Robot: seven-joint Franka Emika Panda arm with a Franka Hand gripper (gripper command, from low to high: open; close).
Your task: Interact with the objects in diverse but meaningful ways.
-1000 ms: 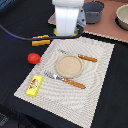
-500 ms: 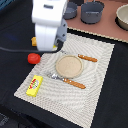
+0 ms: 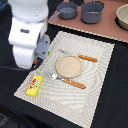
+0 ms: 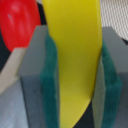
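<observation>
In the wrist view my gripper [image 4: 75, 75] has its two green pads [image 4: 51, 85] pressed against both sides of the yellow banana [image 4: 75, 50], which fills the gap between them. The red tomato-like fruit [image 4: 17, 25] lies right beside the banana. In the exterior view the white arm [image 3: 27, 35] and the grey gripper mostly hide the banana and the tomato. The small yellow box [image 3: 34, 85] lies on the placemat's near corner at the exterior view's left. The orange bread-like block is out of view.
A tan round plate [image 3: 69, 65] sits mid-placemat [image 3: 95, 95], with an orange-handled knife [image 3: 87, 58] behind it and an orange-handled fork [image 3: 70, 81] in front. Two grey pots [image 3: 67, 9] [image 3: 92, 11] and a beige bowl [image 3: 122, 15] stand at the back.
The arm has swung from the back of the placemat to the exterior view's left and come down toward the tomato, carrying the banana in its gripper.
</observation>
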